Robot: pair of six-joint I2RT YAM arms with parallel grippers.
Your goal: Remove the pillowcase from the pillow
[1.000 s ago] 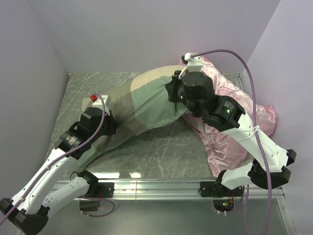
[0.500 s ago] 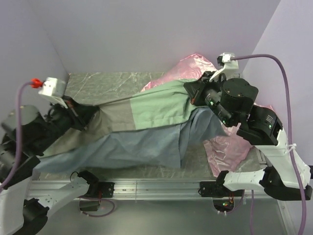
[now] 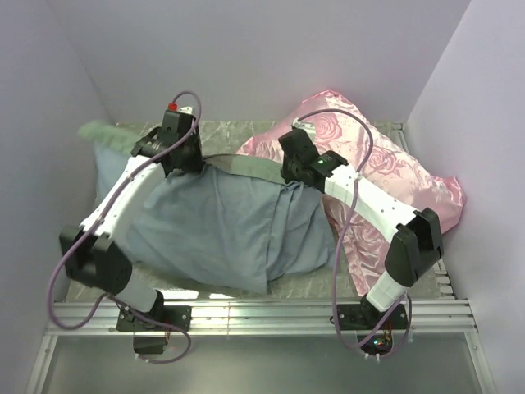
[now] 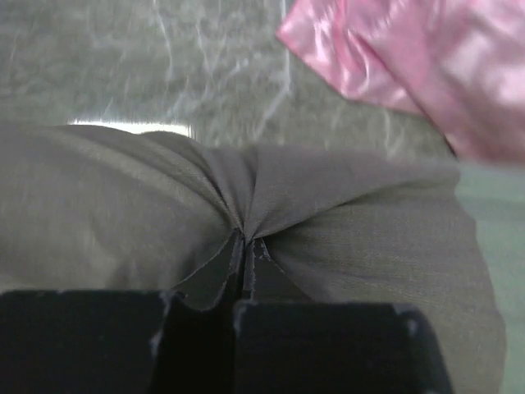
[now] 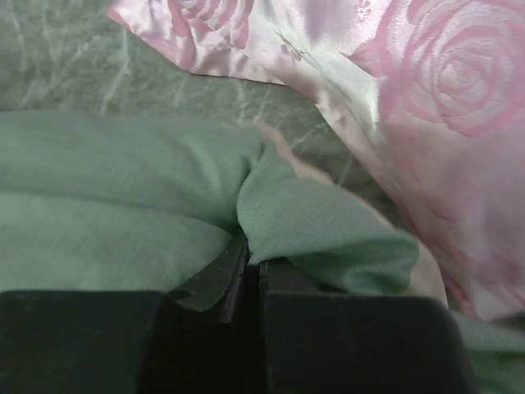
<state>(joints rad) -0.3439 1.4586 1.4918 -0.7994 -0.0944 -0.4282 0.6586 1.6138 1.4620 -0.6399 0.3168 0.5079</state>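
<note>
The pillowcase [image 3: 221, 226] lies across the table with its grey-blue reverse up, bulging and draped toward the front. Its olive and green top edge [image 3: 246, 168] is stretched between my two grippers. My left gripper [image 3: 195, 160] is shut on a pinch of olive-grey cloth [image 4: 344, 222], with folds radiating from the closed tips [image 4: 246, 246]. My right gripper [image 3: 293, 171] is shut on a fold of green cloth [image 5: 328, 222] at its tips [image 5: 253, 250]. A green part of the pillowcase [image 3: 102, 130] bunches at the back left. The white pillow is hidden.
A shiny pink rose-patterned pillow [image 3: 369, 156] lies at the back right, just behind my right gripper; it also shows in the right wrist view [image 5: 443, 90] and the left wrist view [image 4: 426, 57]. The marbled green table top [image 3: 230, 131] shows behind the cloth. Walls close in on the left, back and right.
The left gripper has moved toward the back and the right gripper has come down, both still gripping the pillowcase. The cloth has turned over, so the grey-blue side now covers the front.
</note>
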